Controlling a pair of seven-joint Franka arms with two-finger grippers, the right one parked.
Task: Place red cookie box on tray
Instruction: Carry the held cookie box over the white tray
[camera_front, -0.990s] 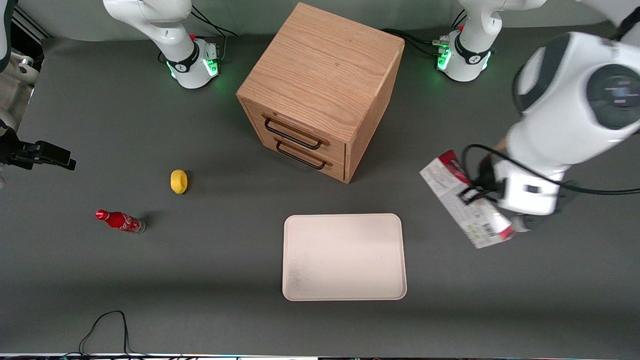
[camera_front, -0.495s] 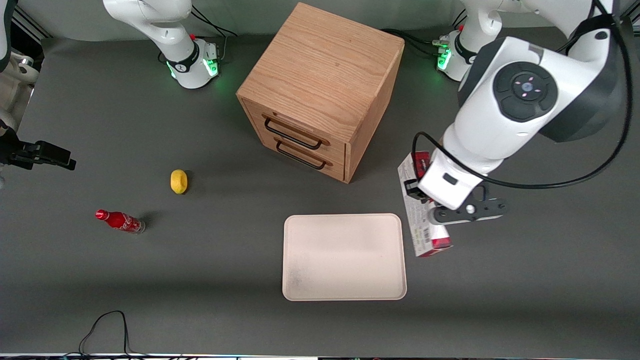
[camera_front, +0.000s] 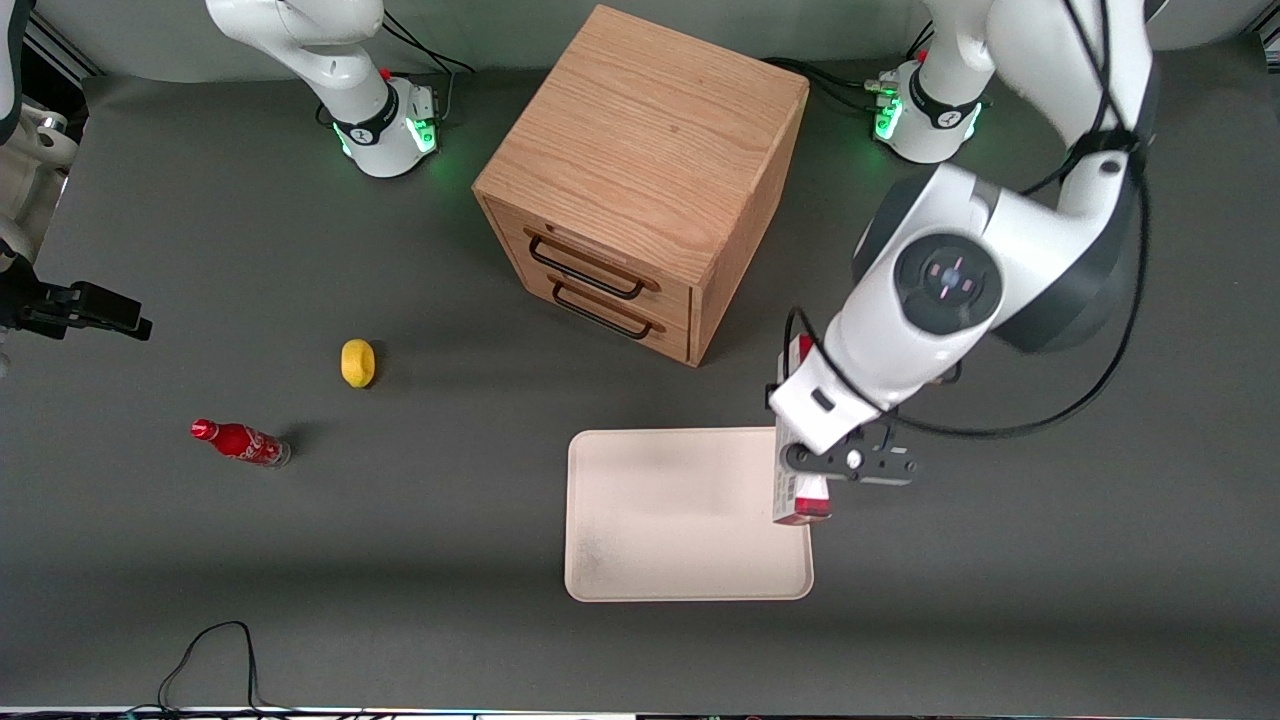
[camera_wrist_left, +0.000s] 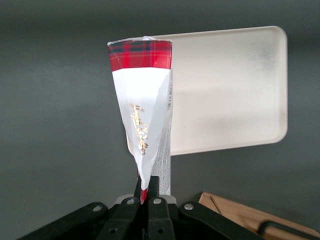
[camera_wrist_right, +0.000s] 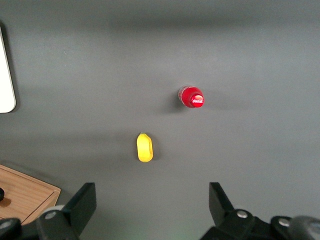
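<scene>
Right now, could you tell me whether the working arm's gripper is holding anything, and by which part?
Yes: the gripper is shut on the red cookie box, pinching one narrow end, above the tray rim.

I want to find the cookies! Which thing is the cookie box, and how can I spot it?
Find the big wooden drawer cabinet mid-table, then the pale tray in front of it. At the tray's edge toward the working arm, the gripper is shut on the red cookie box, holding it in the air. It is wedge-shaped, white with a red tartan end, unlike the round red bottle and the lemon.
</scene>
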